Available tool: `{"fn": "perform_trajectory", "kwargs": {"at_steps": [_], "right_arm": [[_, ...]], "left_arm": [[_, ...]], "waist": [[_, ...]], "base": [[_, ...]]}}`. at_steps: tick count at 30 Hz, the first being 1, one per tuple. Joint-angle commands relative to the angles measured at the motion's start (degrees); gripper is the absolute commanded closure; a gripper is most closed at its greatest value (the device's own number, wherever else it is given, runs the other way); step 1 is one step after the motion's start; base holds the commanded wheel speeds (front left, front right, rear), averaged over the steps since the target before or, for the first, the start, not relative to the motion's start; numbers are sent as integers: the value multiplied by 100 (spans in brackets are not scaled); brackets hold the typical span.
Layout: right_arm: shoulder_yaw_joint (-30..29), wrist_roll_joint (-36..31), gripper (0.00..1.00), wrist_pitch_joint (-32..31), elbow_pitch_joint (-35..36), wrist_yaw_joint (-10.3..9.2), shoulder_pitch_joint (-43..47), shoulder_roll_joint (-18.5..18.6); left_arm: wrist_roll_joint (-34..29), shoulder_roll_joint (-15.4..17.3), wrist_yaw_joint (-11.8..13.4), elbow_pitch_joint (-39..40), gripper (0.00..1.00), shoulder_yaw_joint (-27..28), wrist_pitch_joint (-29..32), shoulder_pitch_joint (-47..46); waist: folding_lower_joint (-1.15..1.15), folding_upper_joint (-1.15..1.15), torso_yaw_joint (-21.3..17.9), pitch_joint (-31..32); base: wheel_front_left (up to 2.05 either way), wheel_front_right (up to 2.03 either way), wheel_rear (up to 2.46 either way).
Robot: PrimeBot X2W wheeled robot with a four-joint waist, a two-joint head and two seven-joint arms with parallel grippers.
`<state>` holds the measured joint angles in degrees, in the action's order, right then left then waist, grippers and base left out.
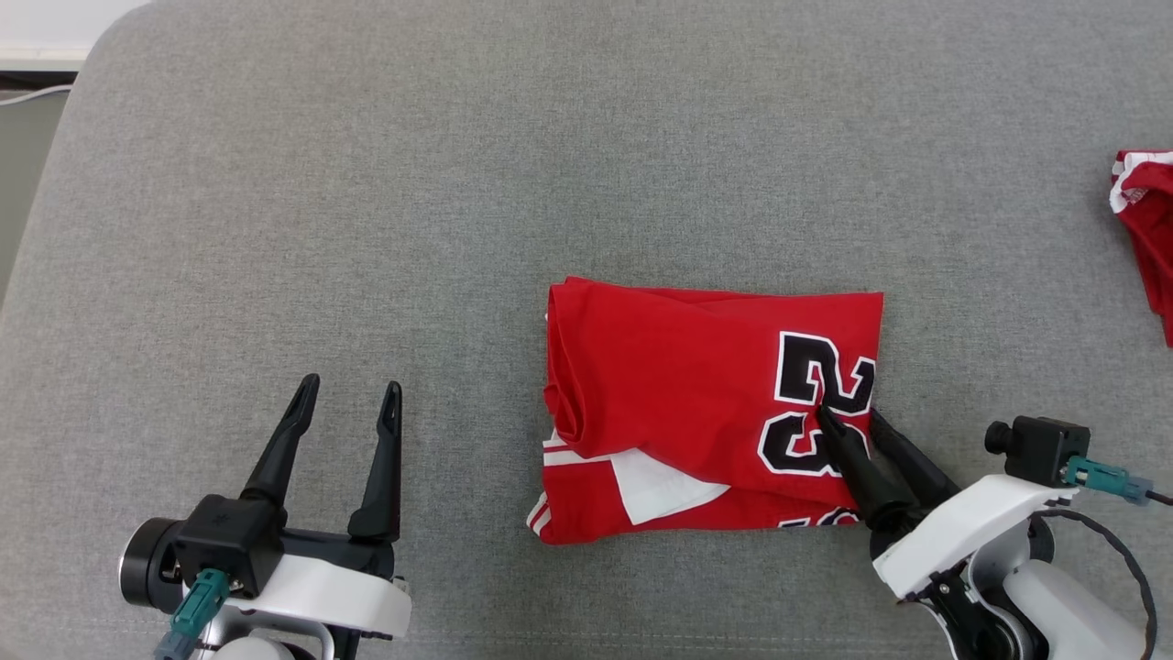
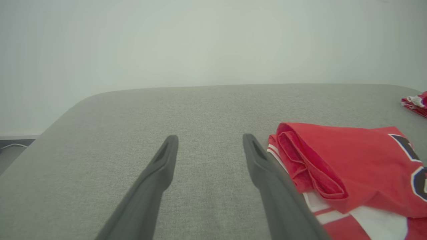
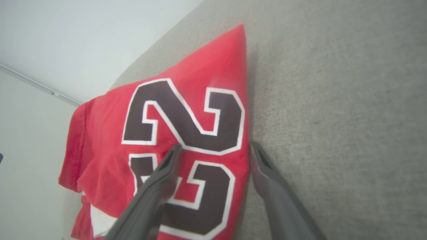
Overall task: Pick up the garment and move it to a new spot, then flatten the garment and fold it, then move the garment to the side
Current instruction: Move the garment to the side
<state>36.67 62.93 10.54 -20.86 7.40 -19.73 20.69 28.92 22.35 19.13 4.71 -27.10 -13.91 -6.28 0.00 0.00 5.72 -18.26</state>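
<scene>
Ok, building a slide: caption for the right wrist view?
Open right claw straddles the edge of the folded red jersey, one finger over its black numerals.

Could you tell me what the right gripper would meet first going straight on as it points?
Likely the folded red jersey: the open right gripper straddles its edge, one finger over the black number; height above the cloth is unclear.

Your inventory: garment [image 1: 678,376], soft matt red cloth, slightly creased; worktop [image 1: 367,229], grey coarse-woven fabric, matt.
</scene>
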Motion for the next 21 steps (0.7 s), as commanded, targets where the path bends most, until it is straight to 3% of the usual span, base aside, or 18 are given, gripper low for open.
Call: {"fn": "perform_trajectory", "kwargs": {"at_steps": [1, 2, 3, 4, 6, 14, 21], "right_arm": [[266, 148, 0, -78, 115, 9, 88, -7], [311, 183, 0, -48, 129, 9, 62, 30], [352, 214, 12, -21, 128, 9, 40, 59], [387, 241, 58, 17, 140, 9, 11, 84], [436, 302, 100, 89, 153, 9, -37, 134], [348, 415, 100, 328, 221, 9, -192, 532], [-265, 162, 100, 412, 500, 9, -351, 1377]], "left_arm": [[51, 100, -40, 103, 0, 228, -54, -227], [49, 96, -41, 100, 0, 225, -55, -230], [50, 93, -43, 98, 0, 223, -57, -233], [49, 91, -44, 97, 0, 222, -58, -236], [52, 88, -49, 96, 0, 223, -60, -244], [61, 64, -40, 87, 0, 245, -71, -255], [58, 81, 1, 130, 0, 296, -79, -204]], "waist": [[0, 0, -12, 4], [0, 0, -16, 6], [0, 0, -19, 8], [0, 0, -24, 8], [0, 0, -29, 5], [0, 0, -74, 5], [0, 0, -244, -9]], "base": [[0, 0, 0], [0, 0, 0], [0, 0, 0], [0, 0, 0], [0, 0, 0], [0, 0, 0], [0, 0, 0]]}}
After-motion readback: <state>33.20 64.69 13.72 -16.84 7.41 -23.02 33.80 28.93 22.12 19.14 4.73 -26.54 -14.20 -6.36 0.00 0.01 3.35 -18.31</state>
